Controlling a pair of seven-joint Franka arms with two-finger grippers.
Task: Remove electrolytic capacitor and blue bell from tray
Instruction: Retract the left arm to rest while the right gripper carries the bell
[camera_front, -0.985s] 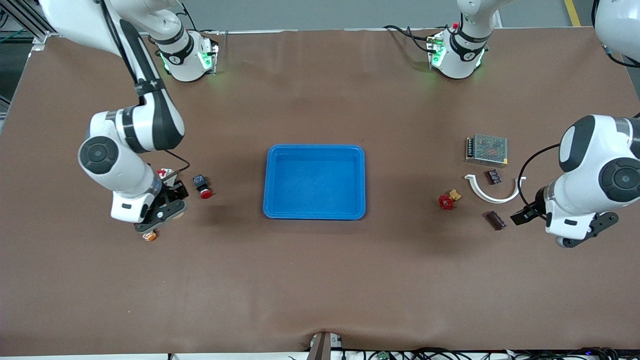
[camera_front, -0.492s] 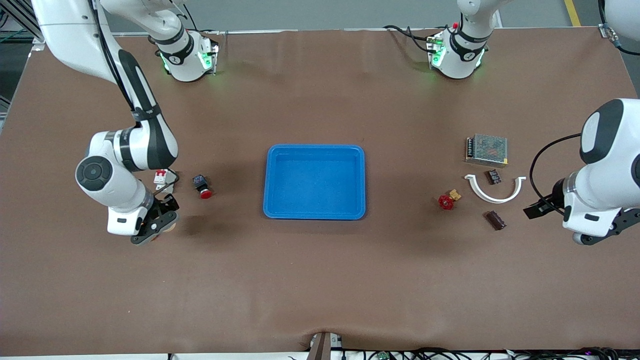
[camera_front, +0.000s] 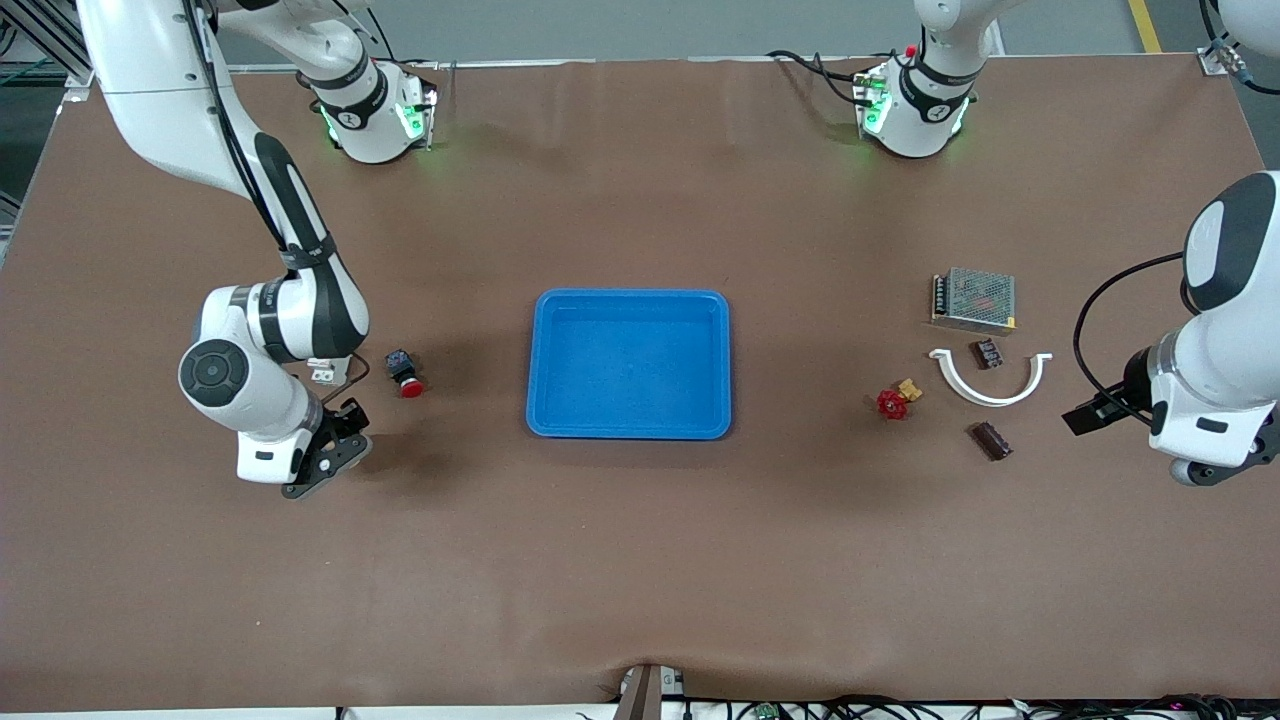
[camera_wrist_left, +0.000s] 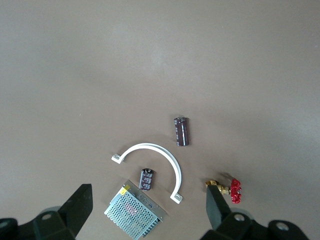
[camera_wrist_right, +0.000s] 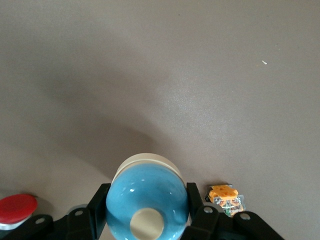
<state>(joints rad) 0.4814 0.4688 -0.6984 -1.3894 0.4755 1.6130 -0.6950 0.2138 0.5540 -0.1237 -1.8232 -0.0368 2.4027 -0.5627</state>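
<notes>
A blue dome-shaped bell (camera_wrist_right: 145, 195) with a cream base and knob sits between the fingers of my right gripper (camera_wrist_right: 146, 212), which is shut on it. In the front view that gripper (camera_front: 325, 462) hangs over the table at the right arm's end, and the hand hides the bell. Two dark cylindrical capacitors lie at the left arm's end. One capacitor (camera_front: 989, 440) (camera_wrist_left: 182, 131) is nearer the front camera. The other capacitor (camera_front: 988, 352) (camera_wrist_left: 147, 178) lies inside a white curved clip. My left gripper (camera_front: 1215, 462) (camera_wrist_left: 149, 210) is open and empty, raised beside them.
An empty blue tray (camera_front: 630, 295) sits mid-table. Near the capacitors are a metal mesh power supply (camera_front: 974, 298), the white clip (camera_front: 988, 385) and a red-handled valve (camera_front: 893, 403). A red push button (camera_front: 404, 372) and a small orange part (camera_wrist_right: 226, 197) lie by the right gripper.
My left hand has risen straight up beside the capacitors. My right hand, still holding the bell, has shifted slightly and now covers the orange part in the front view.
</notes>
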